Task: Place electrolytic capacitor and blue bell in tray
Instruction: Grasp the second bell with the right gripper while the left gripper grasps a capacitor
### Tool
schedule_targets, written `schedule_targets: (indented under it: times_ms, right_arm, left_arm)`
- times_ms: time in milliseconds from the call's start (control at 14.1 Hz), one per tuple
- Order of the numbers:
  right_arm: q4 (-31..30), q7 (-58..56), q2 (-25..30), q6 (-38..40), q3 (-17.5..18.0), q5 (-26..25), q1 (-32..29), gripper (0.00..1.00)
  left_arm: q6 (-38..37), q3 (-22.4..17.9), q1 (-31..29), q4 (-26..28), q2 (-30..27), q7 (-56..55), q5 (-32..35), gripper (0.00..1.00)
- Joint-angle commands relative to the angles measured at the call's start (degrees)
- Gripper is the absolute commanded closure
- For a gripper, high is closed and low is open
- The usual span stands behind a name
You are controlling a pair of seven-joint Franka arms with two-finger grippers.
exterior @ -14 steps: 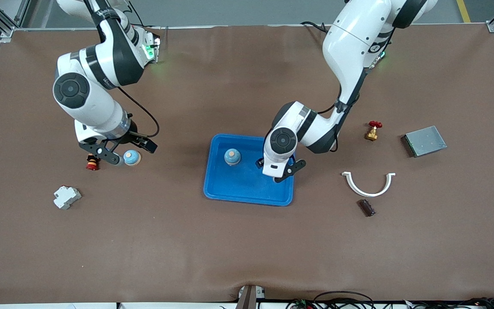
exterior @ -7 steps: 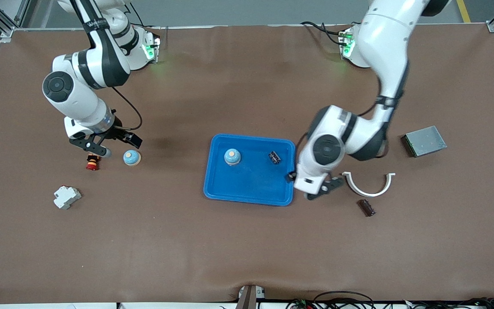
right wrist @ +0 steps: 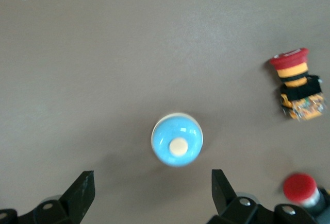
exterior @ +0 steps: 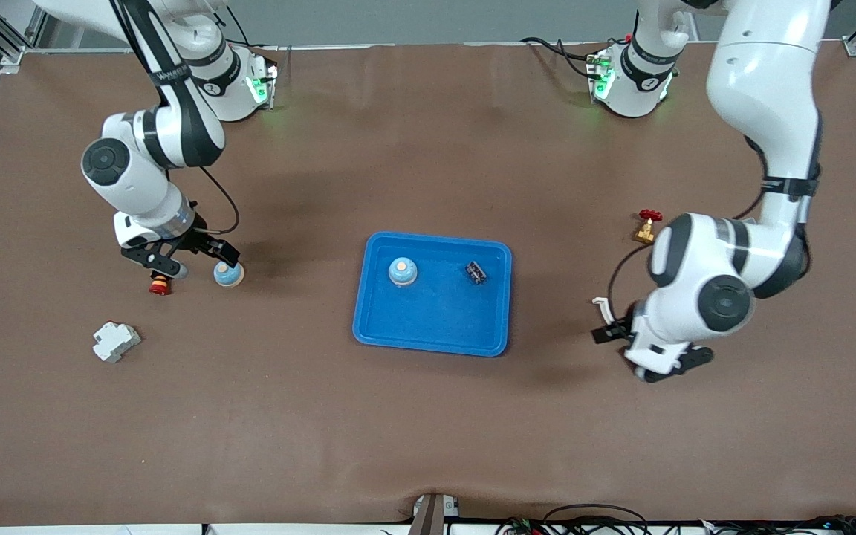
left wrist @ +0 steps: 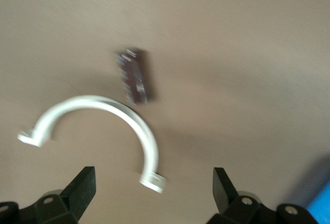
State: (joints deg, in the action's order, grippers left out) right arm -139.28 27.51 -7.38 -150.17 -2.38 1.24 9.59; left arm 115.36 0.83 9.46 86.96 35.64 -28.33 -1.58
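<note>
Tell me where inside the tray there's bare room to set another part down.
The tray is bare across the half nearer the front camera. Its other half holds only a blue bell and a capacitor, with a wide gap between them.

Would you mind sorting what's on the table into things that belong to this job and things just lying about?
Job items:
- tray
- blue bell in tray
- small black capacitor in tray
- second blue bell, under the open right gripper
- dark capacitor, under the open left gripper

Lying about:
- white clamp
- red valve
- red button
- white breaker
</note>
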Motion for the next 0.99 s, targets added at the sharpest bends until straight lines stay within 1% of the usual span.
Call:
schedule_targets:
  times_ms: [0, 213, 710, 923]
  right_arm:
    - [-0.03, -3.33, -5.7, -6.43, 1.06, -0.1, -3.7, 0.0]
    - [-0.03, -3.51, -8.69, -8.65, 1.06, -0.1, -4.14, 0.0]
    - [0.06, -3.34, -10.72, -8.83, 1.15, 0.25, -4.23, 0.0]
    - [0.15, -3.25, -11.33, -9.26, 1.32, 0.26, -4.06, 0.0]
  left_arm:
    - [1.08, 0.66, -2.52, -3.02, 3.11, 1.44, 0.97, 0.0]
    - [6.52, 0.66, -3.05, -3.2, 5.14, 0.92, 0.53, 0.0]
    - [17.51, 0.66, -2.52, -3.2, 10.06, -1.37, -1.49, 0.0]
    - [18.23, 0.66, -2.26, -3.11, 10.95, -3.31, -1.49, 0.0]
